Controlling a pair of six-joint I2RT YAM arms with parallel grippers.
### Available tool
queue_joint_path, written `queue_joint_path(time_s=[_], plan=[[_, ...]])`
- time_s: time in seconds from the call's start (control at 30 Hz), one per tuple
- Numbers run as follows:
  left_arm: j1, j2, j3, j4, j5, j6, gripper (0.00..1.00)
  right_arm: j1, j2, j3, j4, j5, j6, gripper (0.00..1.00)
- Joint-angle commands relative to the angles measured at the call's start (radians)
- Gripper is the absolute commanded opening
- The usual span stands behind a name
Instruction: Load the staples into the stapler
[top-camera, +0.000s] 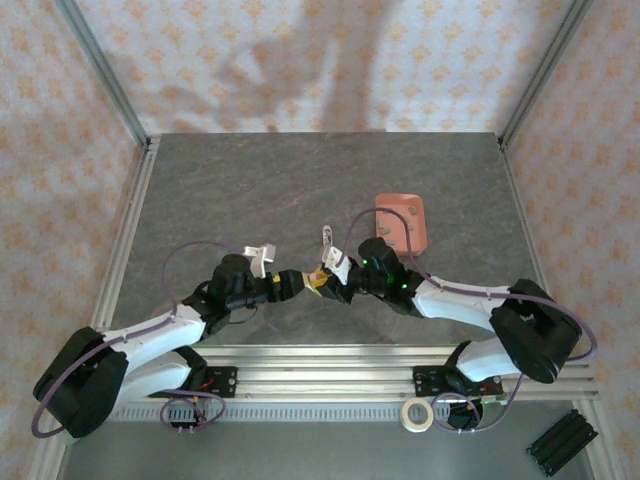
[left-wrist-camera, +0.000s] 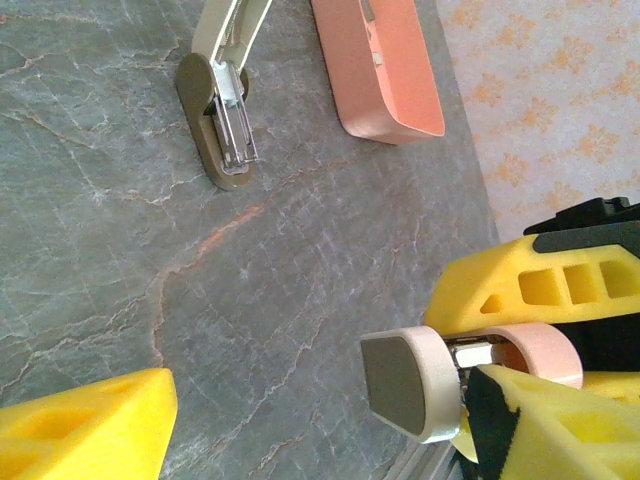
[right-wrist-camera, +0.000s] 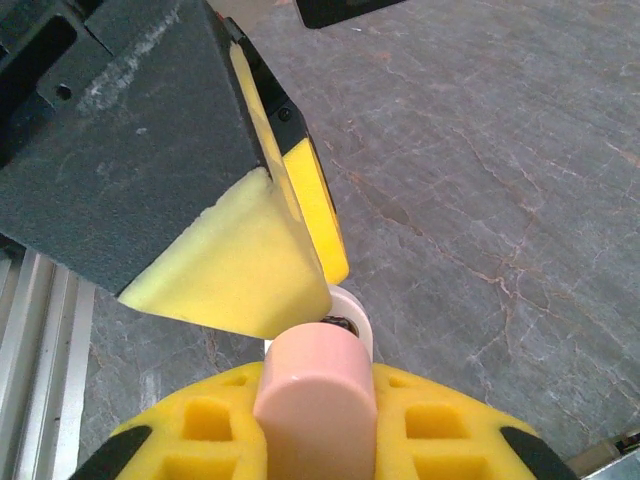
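Pale pink plastic, rounded and finger-length, is showing between the yellow cell-patterned fingers (right-wrist-camera: 190, 435) of the right gripper (right-wrist-camera: 315, 405). This is the tiny mini stapler (right-wrist-camera: 312, 370), and the right jaws are pressing on it from both sides, holding it above the grey marbled stone tabletop (right-wrist-camera: 500, 200). In the left wrist view its cream oval end with a grey-brown face is pointing outward, with a sliver of silver metal behind it.

The left gripper (left-wrist-camera: 300, 425) is standing wide apart. One of its yellow fingers (left-wrist-camera: 560, 430) is sitting just beside the stapler's cream end, though I cannot tell whether it is touching. The other finger is sitting well off to the side.

Farther out on the tabletop, a small cream-and-olive hinged piece with an open silver metal channel (left-wrist-camera: 222, 120) is lying near a salmon-pink rectangular tray (left-wrist-camera: 385, 80) without touching it. That piece is not part of the stapler.

From above, both grippers are meeting near the table's front middle, with the tray lying beyond the right arm.
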Motion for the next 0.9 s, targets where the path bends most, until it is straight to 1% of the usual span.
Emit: queue_joint_path(time_s=[0.0,0.17,0.33,0.57,0.73,0.87], plan=[[-0.005,-0.007,0.009,0.03,-0.008,0.012,0.77,0.003,-0.037,0.014,0.051,-0.014,0.009,0.18],[-0.007,-0.014,0.013,-0.086,-0.094,0.031,0.73,0.003,-0.069,0.014,0.048,-0.01,0.016,0.18],[-0.005,-0.016,0.003,-0.16,-0.176,0.047,0.73,0.004,-0.139,0.005,0.035,0.005,0.025,0.18],[-0.013,0.02,-0.011,-0.144,-0.192,0.053,0.73,0.003,-0.269,-0.001,0.041,0.032,0.049,0.18],[-0.041,0.06,-0.004,-0.126,-0.203,0.073,0.74,0.003,-0.312,-0.005,0.049,0.05,0.067,0.18],[-0.045,0.05,-0.008,-0.105,-0.204,0.071,0.75,0.001,-0.33,-0.029,0.035,0.079,0.071,0.19]])
